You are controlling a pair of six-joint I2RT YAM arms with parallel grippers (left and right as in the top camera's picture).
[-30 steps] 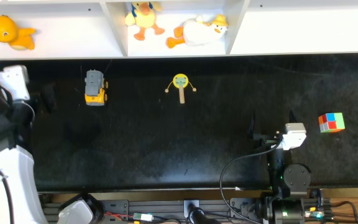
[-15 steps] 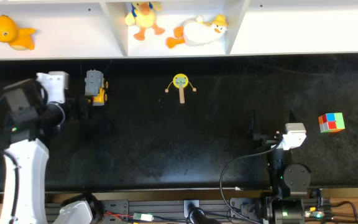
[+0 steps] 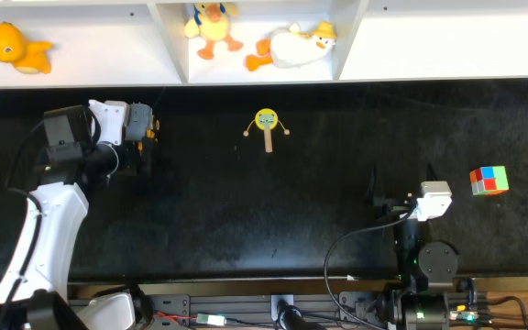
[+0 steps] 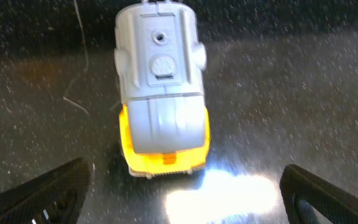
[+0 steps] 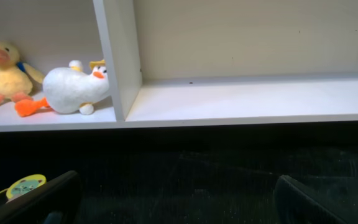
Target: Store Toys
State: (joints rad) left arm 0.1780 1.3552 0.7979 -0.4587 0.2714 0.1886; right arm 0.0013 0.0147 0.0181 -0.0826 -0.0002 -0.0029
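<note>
A grey and yellow toy truck (image 3: 141, 122) (image 4: 161, 93) stands on the black table, near the shelf at the back left. My left gripper (image 3: 134, 154) (image 4: 185, 208) hangs just above the truck's yellow end, open, a finger on each side and nothing between them. A yellow rattle drum (image 3: 266, 125) (image 5: 24, 186) lies at the back middle. A multicoloured cube (image 3: 489, 180) sits at the right. My right gripper (image 3: 401, 186) (image 5: 179, 214) stays open near the front right, facing the shelf.
A white shelf (image 3: 356, 41) (image 5: 117, 68) runs along the back. Its left bay holds a yellow duck (image 3: 16, 46), its middle bay a plush duck (image 3: 211, 26) (image 5: 2, 78) and a white plush goose (image 3: 291, 46) (image 5: 73, 90). The right bay (image 5: 260, 99) holds nothing.
My left arm has swung from the table's left edge rightward to the toy truck. The right arm and all toys have stayed where they were.
</note>
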